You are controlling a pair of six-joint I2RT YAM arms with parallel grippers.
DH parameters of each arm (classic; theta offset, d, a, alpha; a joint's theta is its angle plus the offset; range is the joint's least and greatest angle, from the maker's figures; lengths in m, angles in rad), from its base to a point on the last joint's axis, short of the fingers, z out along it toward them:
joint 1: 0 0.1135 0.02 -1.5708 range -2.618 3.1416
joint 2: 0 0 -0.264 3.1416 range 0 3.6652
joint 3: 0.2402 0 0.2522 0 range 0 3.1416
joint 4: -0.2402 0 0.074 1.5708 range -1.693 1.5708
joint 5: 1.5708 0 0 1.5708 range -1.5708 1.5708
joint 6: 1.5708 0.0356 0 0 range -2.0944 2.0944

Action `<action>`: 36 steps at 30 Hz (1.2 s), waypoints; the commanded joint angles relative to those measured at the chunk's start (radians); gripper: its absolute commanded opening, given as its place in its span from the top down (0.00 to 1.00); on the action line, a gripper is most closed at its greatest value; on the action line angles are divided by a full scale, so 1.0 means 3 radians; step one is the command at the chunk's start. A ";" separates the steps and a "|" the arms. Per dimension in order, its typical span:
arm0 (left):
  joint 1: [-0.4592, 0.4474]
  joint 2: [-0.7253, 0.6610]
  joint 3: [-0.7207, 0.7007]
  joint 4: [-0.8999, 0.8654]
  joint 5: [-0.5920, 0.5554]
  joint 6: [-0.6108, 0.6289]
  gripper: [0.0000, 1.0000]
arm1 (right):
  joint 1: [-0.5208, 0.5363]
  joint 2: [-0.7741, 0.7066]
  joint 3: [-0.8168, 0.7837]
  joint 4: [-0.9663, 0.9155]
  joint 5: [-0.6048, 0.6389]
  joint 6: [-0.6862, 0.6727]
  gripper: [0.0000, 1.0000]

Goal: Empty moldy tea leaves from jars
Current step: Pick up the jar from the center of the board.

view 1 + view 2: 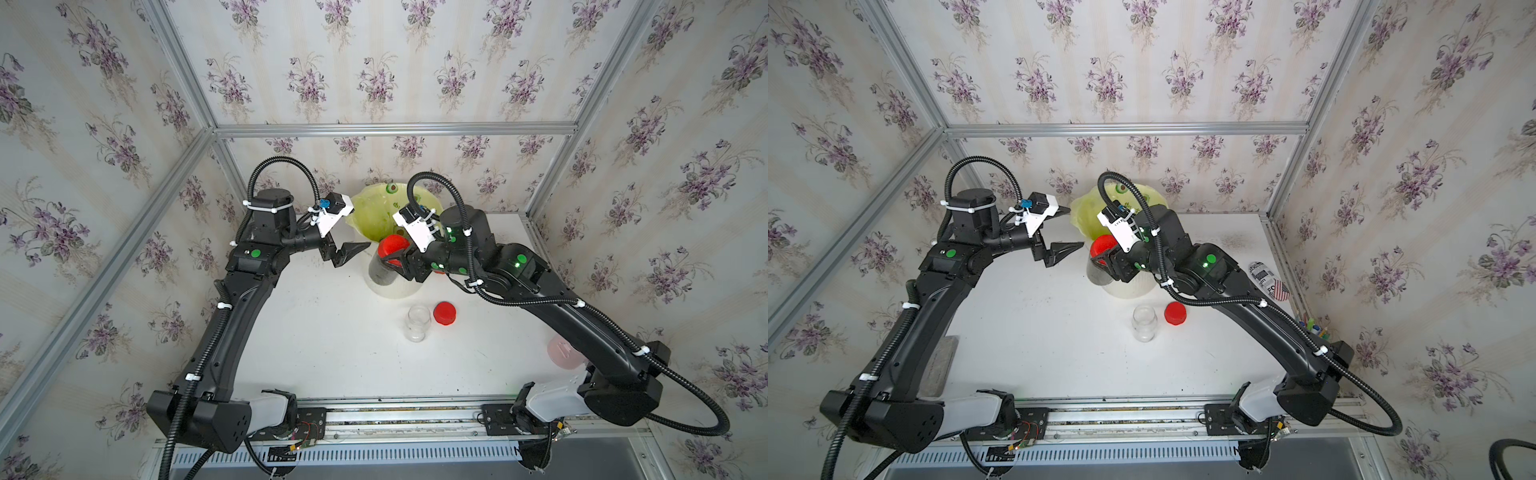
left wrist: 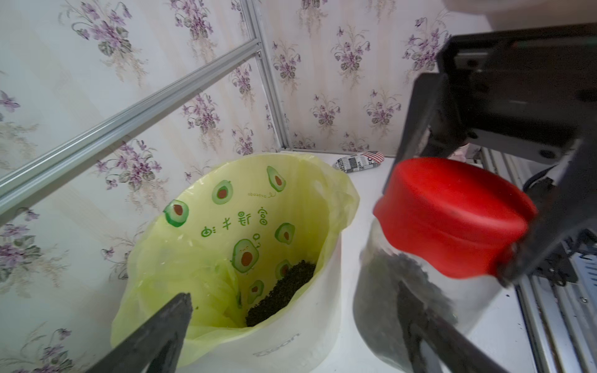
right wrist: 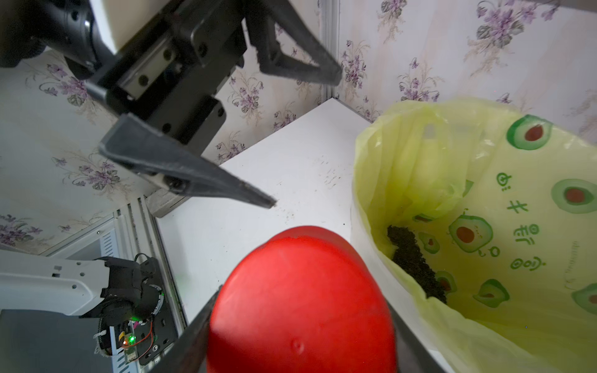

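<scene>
Left wrist: tea leaves (image 2: 281, 294) in bin (image 2: 290, 342) & lidded jar (image 2: 381, 284)

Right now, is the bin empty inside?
No, a dark heap of tea leaves lies on the liner at the bottom of the bin.

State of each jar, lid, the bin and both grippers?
capped jar: lid on, leaves inside.
empty jar: upright, open.
loose lid: off, beside empty jar.
bin: lined, some leaves inside.
left gripper: open, empty.
right gripper: shut on capped jar's lid.
</scene>
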 commanded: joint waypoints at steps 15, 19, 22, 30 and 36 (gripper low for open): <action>-0.0225 0.0143 0.0045 -0.0419 0.0647 0.0289 0.01 | -0.0306 0.0145 0.0374 0.0192 -0.0722 -0.0121 0.67; -0.0251 0.0217 0.0090 -0.0476 0.0536 0.0318 0.01 | -0.0308 0.0235 0.0482 0.0209 -0.0836 -0.0149 0.68; -0.0269 0.0251 0.0118 -0.0491 0.0563 0.0323 0.01 | -0.0308 0.0277 0.0519 0.0260 -0.0897 -0.0162 0.68; -0.0287 0.0267 0.0115 -0.0504 0.0500 0.0365 0.01 | -0.0313 0.0407 0.0591 0.0310 -0.1049 -0.0164 0.69; -0.0286 0.0272 0.0109 -0.0512 0.0452 0.0382 0.09 | -0.0322 0.0397 0.0548 0.0389 -0.1063 -0.0156 0.70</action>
